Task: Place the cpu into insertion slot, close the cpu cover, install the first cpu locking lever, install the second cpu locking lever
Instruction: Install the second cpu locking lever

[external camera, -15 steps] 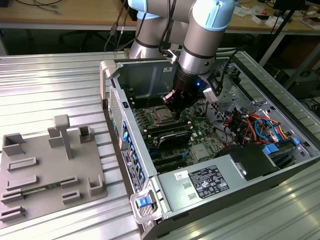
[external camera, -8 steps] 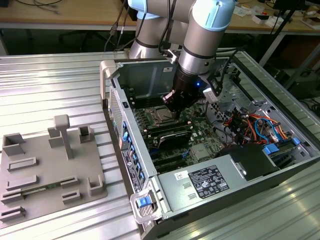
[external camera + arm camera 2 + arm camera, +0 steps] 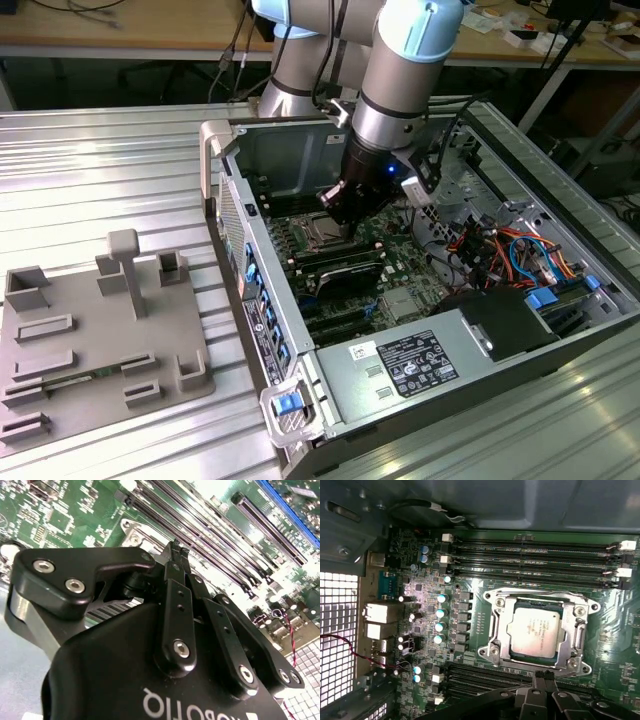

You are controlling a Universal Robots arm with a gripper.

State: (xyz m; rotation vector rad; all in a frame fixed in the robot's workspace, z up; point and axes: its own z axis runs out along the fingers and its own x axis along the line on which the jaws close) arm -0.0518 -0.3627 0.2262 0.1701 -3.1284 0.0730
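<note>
In the first wrist view the cpu point(image 3: 536, 631), a dull silver square chip, lies flat inside the insertion slot point(image 3: 489, 650) on the green board. The cpu cover point(image 3: 503, 630), a thin silvery frame, lies down around the chip. My gripper point(image 3: 544, 680) is just off the socket's edge on the side of a bank of black memory slots, with its black fingers pressed together and nothing between them. In the second wrist view the gripper point(image 3: 176, 547) shows the same shut tips over the board. In the exterior view the gripper point(image 3: 338, 212) hangs just above the cpu point(image 3: 322, 236) inside the open computer case.
Long black memory slots point(image 3: 535, 555) run on both sides of the socket. Case walls point(image 3: 225, 190) surround the board. Coloured cables point(image 3: 500, 245) and a power supply point(image 3: 410, 365) sit toward the exterior view's right. A grey fixture plate point(image 3: 100, 340) lies on the table at its left.
</note>
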